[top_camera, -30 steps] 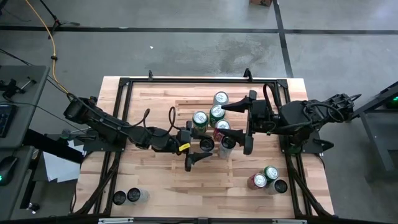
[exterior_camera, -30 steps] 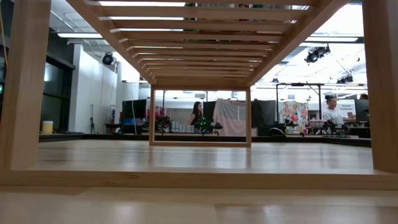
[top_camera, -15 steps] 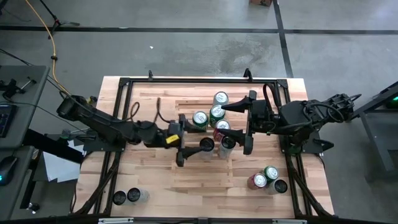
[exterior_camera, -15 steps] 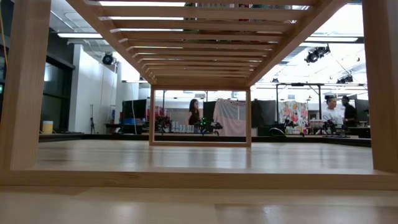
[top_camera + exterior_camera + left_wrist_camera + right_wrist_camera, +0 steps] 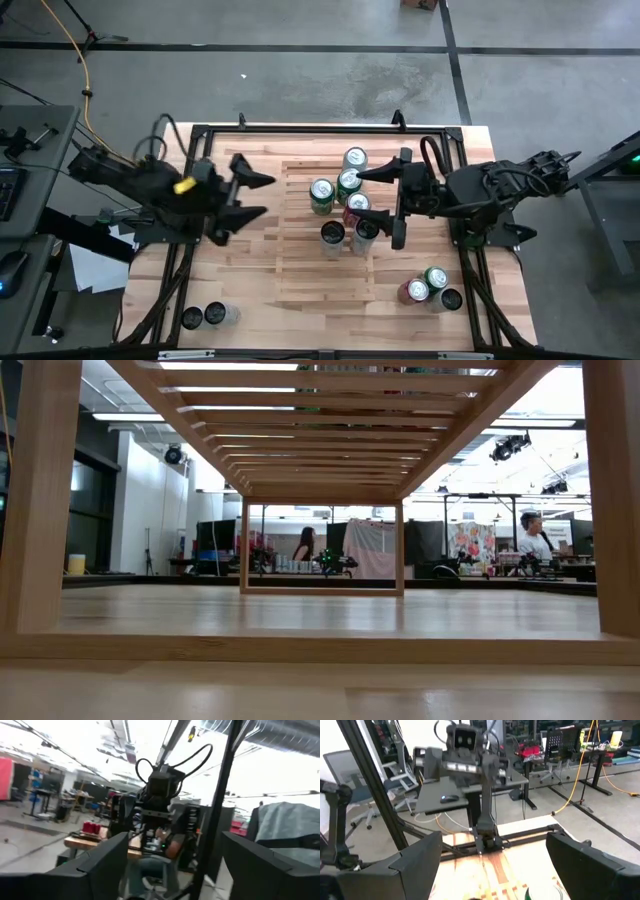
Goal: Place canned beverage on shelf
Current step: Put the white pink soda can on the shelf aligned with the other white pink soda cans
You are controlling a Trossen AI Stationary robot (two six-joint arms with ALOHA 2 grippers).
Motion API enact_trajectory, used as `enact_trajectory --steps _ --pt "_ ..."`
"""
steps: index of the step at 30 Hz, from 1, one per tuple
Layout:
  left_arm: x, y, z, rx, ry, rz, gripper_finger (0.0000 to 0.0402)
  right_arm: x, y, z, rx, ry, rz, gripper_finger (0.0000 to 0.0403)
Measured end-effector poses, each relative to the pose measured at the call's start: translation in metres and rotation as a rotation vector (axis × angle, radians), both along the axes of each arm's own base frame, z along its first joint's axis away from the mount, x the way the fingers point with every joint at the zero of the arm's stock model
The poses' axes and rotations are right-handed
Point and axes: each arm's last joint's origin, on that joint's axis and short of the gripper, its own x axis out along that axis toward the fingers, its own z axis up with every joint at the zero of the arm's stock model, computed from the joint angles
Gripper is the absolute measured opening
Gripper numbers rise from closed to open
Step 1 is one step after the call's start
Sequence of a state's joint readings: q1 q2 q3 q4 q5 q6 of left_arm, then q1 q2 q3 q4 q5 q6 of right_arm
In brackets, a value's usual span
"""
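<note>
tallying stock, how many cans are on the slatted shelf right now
6: five clustered near the shelf's right-middle, at, and one just left of them. Others may hide under the right pincer.

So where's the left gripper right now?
In the high view the left gripper sits open over the table's left side, clear of the shelf and its cans.

No legible text, label, brand, number or sign in any view; the can (image 5: 321, 193) tops and the distant room posters show no readable lettering.

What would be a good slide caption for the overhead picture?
Six cans stand on the slatted shelf; the open left gripper and open right gripper flank them, empty.
</note>
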State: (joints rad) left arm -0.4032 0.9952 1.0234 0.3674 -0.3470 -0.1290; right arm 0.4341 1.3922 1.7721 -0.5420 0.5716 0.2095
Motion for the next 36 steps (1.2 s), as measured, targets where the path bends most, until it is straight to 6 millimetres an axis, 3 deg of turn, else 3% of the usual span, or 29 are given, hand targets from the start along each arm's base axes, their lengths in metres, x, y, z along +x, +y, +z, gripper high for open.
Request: enact_trajectory --steps 7,20,26,31,36 --pt "-0.032 0.001 0.008 -0.078 0.014 -0.055 0.0306 -0.001 0.001 -0.006 0.031 0.059 0.028 0.0342" --pt "-0.033 -0.004 0.005 -0.12 0.062 -0.035 0.0305 -0.002 0.001 -0.01 0.017 0.102 0.05 0.0342" --pt "-0.031 -0.021 0.013 -0.13 0.406 -0.081 0.0305 -0.002 0.001 -0.012 0.018 0.116 0.052 0.0342" --pt "-0.026 -0.053 0.032 -0.109 0.722 -0.135 0.0305 -0.002 0.001 -0.012 0.011 0.12 0.052 0.0342" --pt "-0.027 -0.083 0.033 -0.174 1.115 -0.12 0.0305 -0.003 0.0 -0.014 0.001 0.143 0.049 0.0342"
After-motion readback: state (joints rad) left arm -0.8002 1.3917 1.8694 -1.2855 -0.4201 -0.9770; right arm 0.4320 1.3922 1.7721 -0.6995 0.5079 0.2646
